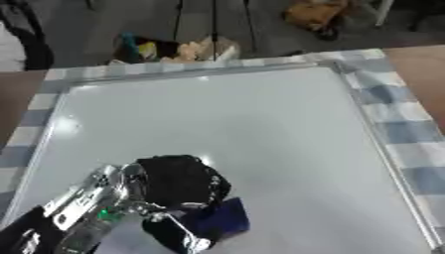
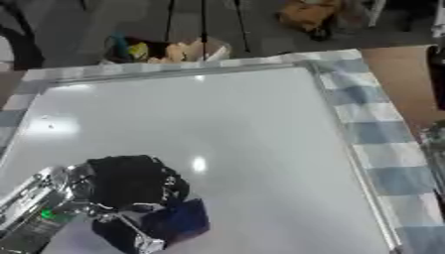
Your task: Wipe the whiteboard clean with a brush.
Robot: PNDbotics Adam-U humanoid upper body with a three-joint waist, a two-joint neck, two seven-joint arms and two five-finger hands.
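- Left eye view shows the whiteboard [image 1: 243,124] lying flat on a blue-and-white checked cloth [image 1: 408,134], its surface looking free of marks.
- Near the middle of the board's near part, the left hand [image 1: 174,191] is clenched round a dark blue brush [image 1: 228,218] that seems to rest on the board.
- To wipe well, I would keep the brush flat and sweep in overlapping strokes toward the far edge.
- Right eye view alone shows a dark shape [image 2: 436,74] beyond the board's right edge; it is part of the right hand.

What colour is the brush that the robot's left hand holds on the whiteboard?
Dark blue brush, gripped by the black left hand; the left eye view shows it best.
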